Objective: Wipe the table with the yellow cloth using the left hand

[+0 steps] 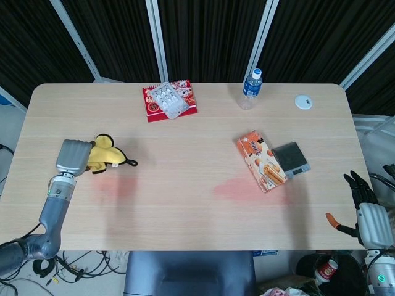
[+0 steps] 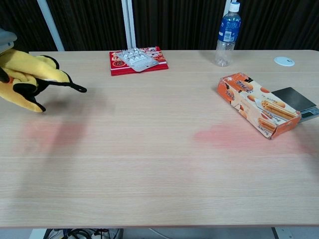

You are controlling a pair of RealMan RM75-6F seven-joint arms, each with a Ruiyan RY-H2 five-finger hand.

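Note:
My left hand point(image 1: 73, 157) grips the yellow cloth point(image 1: 104, 154) with black trim near the table's left edge. In the chest view the cloth point(image 2: 27, 77) hangs bunched at the far left, its black loop trailing right, and only a sliver of the hand point(image 2: 6, 36) shows at the frame's edge. A faint pink stain point(image 1: 117, 185) lies just below and right of the cloth, and a second pink stain point(image 1: 241, 188) sits at the table's middle right. My right hand point(image 1: 369, 213) hangs off the table's right side, low, fingers spread and empty.
A red packet with a blister pack point(image 1: 170, 100) lies at the back. A water bottle point(image 1: 250, 86) and a white disc point(image 1: 303, 102) stand back right. An orange snack box point(image 1: 262, 160) and a dark device point(image 1: 291, 159) lie right of centre.

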